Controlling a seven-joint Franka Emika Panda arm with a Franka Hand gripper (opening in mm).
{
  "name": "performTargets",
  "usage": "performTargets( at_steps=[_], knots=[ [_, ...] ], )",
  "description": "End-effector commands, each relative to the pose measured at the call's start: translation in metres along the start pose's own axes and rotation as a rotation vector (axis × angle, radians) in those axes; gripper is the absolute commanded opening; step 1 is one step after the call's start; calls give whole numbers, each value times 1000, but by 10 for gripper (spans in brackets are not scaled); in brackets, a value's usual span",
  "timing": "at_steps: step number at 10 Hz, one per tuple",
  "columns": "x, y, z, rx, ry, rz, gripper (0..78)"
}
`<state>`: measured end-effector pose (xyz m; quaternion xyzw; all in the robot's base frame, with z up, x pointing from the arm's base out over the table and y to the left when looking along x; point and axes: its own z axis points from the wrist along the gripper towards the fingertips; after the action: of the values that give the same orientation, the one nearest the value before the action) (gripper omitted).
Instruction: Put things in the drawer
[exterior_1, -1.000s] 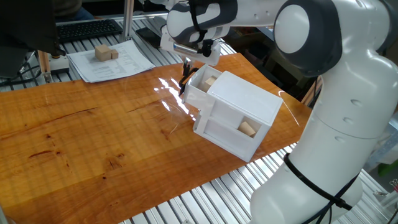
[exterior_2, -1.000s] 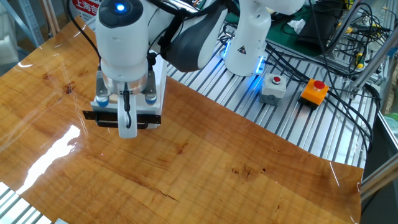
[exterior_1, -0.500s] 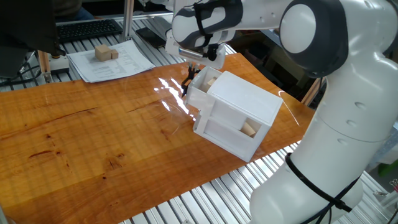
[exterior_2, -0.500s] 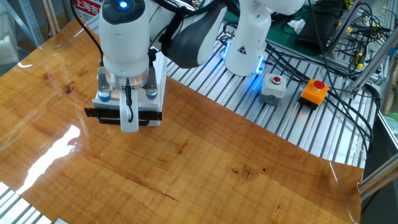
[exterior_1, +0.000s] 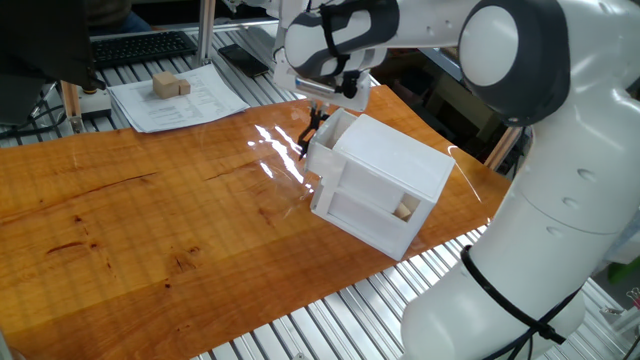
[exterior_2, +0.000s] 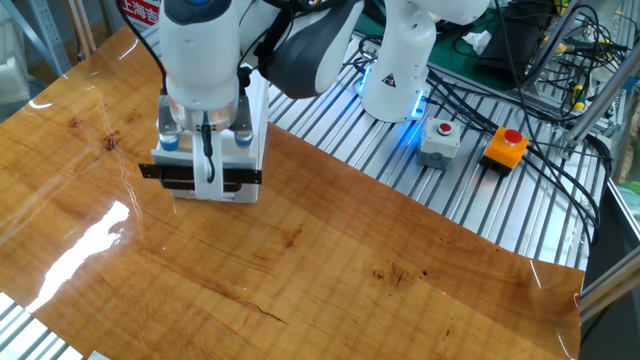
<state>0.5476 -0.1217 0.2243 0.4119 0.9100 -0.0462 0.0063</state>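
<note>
My fingers (exterior_2: 207, 170) look pressed together with nothing between them, pointing down at the front of the drawer (exterior_1: 322, 150), where the gripper (exterior_1: 312, 128) sits against the curved black handle. A second ago the drawer stood further out of the white cabinet (exterior_1: 385, 180) and I could see a pale wooden cube in its open top; now the drawer has slid most of the way in and that cube is hidden. Another cube (exterior_1: 405, 208) shows through an opening high in the cabinet's side, further back than it looked before. In the other fixed view the gripper has moved back toward the robot's base, and the cabinet front shows just behind it. The cabinet stands near the far right edge of the wooden table (exterior_1: 150, 230). Well apart, at the far left, more cubes (exterior_1: 170, 86) rest on a sheet of paper (exterior_1: 180, 100).
</note>
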Motion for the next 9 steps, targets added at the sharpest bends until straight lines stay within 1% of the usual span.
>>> performTargets(
  at_steps=[1, 4, 7, 9],
  knots=[
    [0, -16, 3, 1, -8, -2, 11],
    [1, -27, 4, 2, -9, -1, 11],
    [7, -38, 3, 8, -8, 3, 11],
    [9, -43, 3, 9, -8, -1, 11]
  ],
)
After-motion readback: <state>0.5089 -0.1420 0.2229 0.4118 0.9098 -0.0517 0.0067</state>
